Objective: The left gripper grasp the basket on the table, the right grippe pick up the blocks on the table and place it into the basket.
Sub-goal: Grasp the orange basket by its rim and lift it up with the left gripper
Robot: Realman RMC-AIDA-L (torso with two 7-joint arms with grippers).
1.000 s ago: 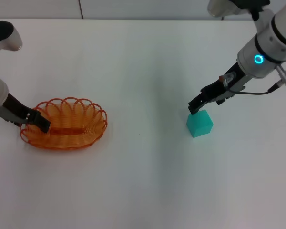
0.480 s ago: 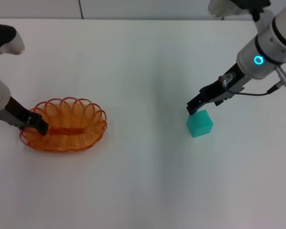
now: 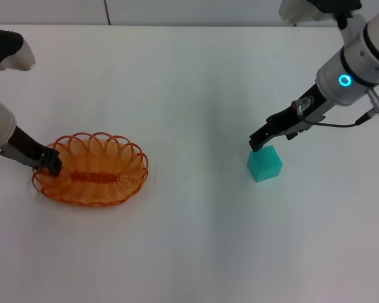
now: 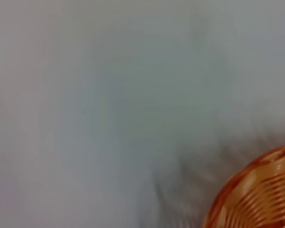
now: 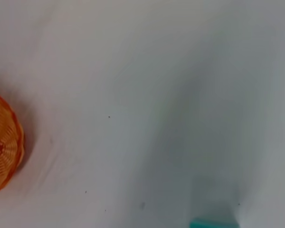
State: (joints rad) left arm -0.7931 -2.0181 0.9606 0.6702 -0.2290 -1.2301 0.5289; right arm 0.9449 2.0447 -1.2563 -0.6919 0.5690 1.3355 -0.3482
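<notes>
teal-green cube [image 3: 264, 163] sits on the white table [image 3: 196, 240], right of centre, well apart from the orange wire basket [image 3: 91, 177] at the left. Basket has nothing in it. Left gripper [image 3: 50, 161] is still closing on the basket's left rim, so the holding step isn't done yet. Right gripper [image 3: 258, 141] hovers just above the cube's upper-left corner; can't tell whether its fingers are apart or together, and the cube isn't grasped or lifted. Right wrist view catches only the cube's top edge [image 5: 213, 223]. Left to do, by judgement: finish gripping the basket's rim, descend and grip the cube, carry it across, drop it in the basket
</notes>
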